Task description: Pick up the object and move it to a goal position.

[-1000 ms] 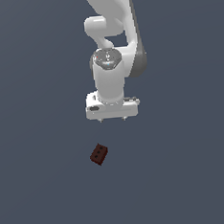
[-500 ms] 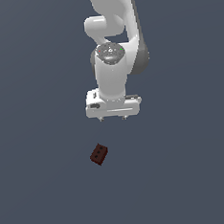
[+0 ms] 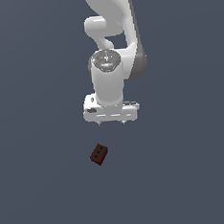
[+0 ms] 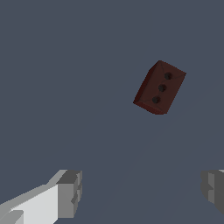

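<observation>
Partly cropped jaws (spread) near block (image 4: pixel 159 88).

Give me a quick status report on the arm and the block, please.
End effector open, empty, above the surface. Block untouched on the surface, offset from the fingers, three holes facing up. Nothing in the way.

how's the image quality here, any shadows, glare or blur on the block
Exterior view: flat, even lighting, no cast shadow under the block, edges slightly soft; a small highlight on the arm's metallic wrist cap. Wrist view: sharp, the block shaded face by face with three dark holes clear, no glare; the gripper fingers are cut off by the frame edge.
</observation>
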Robot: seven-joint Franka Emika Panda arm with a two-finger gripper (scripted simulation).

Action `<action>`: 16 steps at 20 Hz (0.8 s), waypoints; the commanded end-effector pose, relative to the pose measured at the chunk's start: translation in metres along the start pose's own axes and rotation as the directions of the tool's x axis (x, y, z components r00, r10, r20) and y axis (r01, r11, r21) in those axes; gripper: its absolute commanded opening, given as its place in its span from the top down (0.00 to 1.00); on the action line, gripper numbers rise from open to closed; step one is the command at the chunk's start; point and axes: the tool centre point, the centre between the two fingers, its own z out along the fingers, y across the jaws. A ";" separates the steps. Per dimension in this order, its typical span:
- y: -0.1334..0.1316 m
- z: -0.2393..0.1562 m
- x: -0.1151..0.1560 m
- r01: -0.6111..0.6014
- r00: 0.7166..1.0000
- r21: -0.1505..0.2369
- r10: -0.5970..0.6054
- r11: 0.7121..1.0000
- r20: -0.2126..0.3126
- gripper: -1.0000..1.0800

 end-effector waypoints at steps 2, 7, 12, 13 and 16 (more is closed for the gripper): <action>0.007 0.010 0.012 -0.057 0.998 0.005 0.057 0.998 -0.002 0.04; 0.022 0.030 0.036 -0.174 0.985 0.014 0.174 0.985 -0.007 0.04; 0.041 0.056 0.061 -0.301 0.954 0.022 0.301 0.953 -0.012 0.04; 0.044 0.060 0.064 -0.321 0.947 0.024 0.321 0.947 -0.013 0.04; 0.052 0.072 0.074 -0.372 0.928 0.026 0.372 0.928 -0.015 0.04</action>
